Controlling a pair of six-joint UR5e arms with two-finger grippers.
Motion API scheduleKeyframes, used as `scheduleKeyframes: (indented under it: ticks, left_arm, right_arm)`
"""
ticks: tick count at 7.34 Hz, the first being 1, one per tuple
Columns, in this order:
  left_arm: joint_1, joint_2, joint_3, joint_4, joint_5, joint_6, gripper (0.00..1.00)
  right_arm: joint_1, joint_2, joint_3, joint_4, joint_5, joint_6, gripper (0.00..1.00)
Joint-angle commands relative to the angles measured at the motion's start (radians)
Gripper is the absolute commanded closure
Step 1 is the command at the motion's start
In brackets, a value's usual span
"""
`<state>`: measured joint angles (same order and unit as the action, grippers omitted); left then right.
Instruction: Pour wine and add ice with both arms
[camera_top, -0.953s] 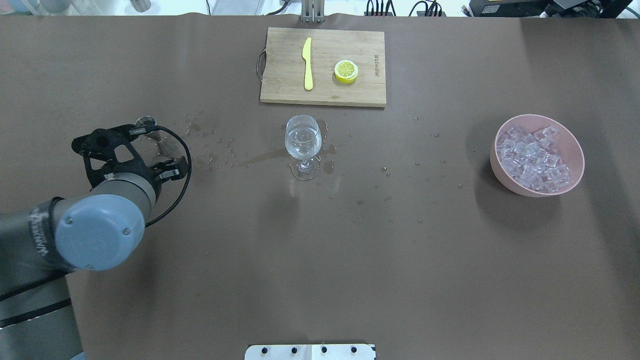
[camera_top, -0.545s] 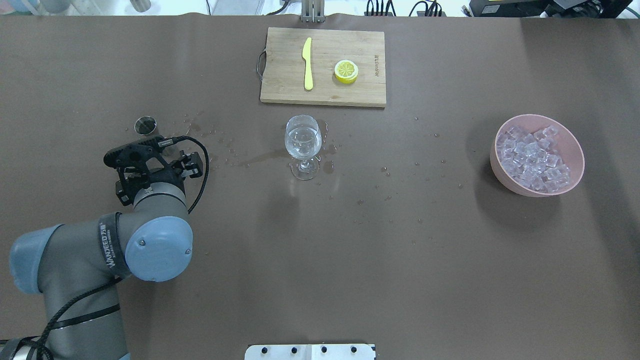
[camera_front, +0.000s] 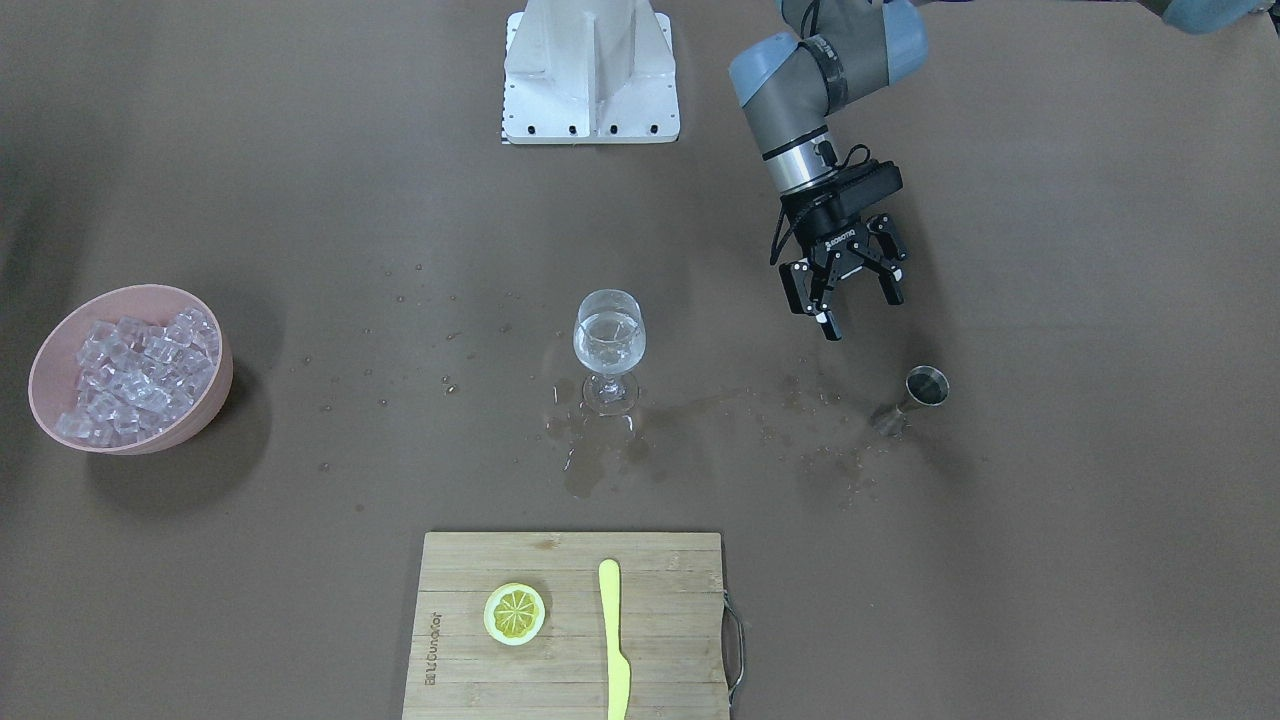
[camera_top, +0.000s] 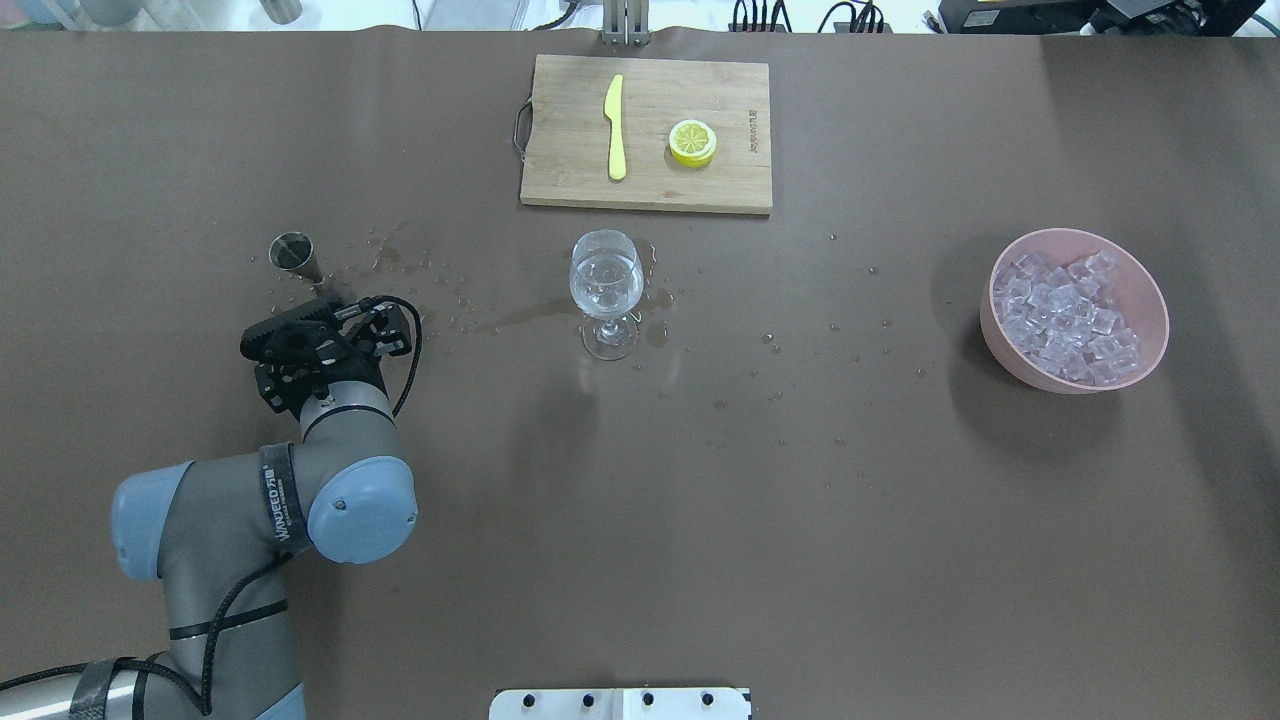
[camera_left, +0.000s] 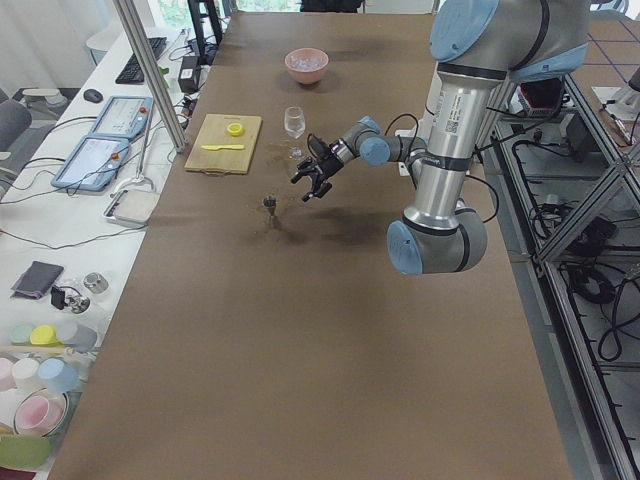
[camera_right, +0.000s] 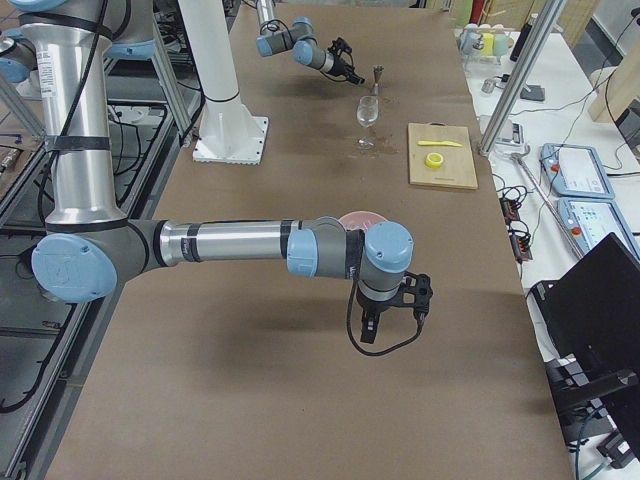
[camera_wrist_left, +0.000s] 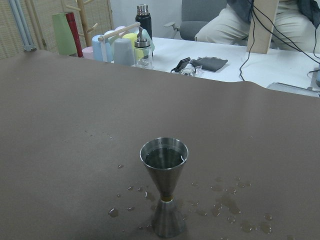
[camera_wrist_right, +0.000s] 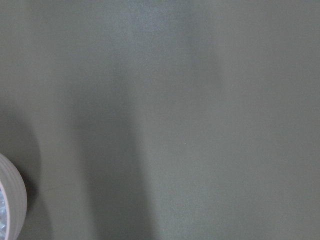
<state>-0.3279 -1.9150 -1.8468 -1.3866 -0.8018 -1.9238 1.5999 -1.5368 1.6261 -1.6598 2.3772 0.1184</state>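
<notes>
Looking at the front-facing view, we find the wine glass (camera_front: 609, 345) upright at the centre of the frame, with the wine (camera_front: 608, 334) lying as a shallow clear pool in its bowl. We judge it stands there so that both arms can reach it. Wet patches (camera_front: 590, 455) spread on the worktop (camera_front: 1050, 500) around its foot and trail off toward the right of the frame.

At the right of centre the steel jigger (camera_front: 925, 388) stands upright on its own. The wrist view looks into its upper cup, and we can see liquid in it. The left gripper (camera_front: 858, 312) hangs just above and beside the jigger, touching nothing. Its fingers are spread wide and hold nothing, which suggests to us that the pouring step is over or paused.

The ice (camera_front: 135, 365) is heaped in the pink bowl (camera_front: 195, 428) at the far left of the frame, well apart from the glass, and none shows in the glass. We take this placing to leave the ice to the right arm. The right gripper (camera_right: 392, 322) shows only in the side view, low in the frame in front of the bowl. We cannot tell how far apart its fingers are, though nothing appears to be held in them.
</notes>
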Motion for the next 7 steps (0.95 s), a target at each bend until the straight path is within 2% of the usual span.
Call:
scheduleKeyframes:
  ticks: [1,7]
  left_arm:
    - [0.001,0.001,0.046,-0.02,0.047,-0.006,0.02]
    - [-0.014,-0.002,0.126,-0.025,0.075,-0.009,0.02]
  right_arm:
    - [-0.003,0.0,0.0,0.0,0.001,0.003,0.0]
    - [-0.011,0.0,-0.002,0.0,0.001,0.006,0.0]
